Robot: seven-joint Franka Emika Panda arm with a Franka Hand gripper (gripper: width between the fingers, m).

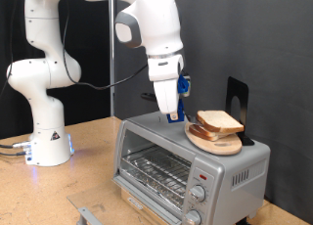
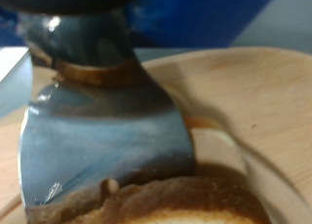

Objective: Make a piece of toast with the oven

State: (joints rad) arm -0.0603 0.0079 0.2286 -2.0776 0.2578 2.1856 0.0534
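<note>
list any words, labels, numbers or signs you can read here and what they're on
No text can be read in either view.
Small silver metal toaster oven: marks around its two round knobs and a small red mark, too small to read.
White robot base: a small dark triangular sign, unreadable.
Wrist view: blurred, no lettering.

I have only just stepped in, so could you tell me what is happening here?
A Panda arm holds its gripper just above the oven, beside the wooden plate on the oven's roof. Two slices of bread lie stacked on that plate. The oven door looks shut, with only its wire rack visible inside. A metal spatula is held between the fingers, and the wrist view shows a slice's crust close up.
</note>
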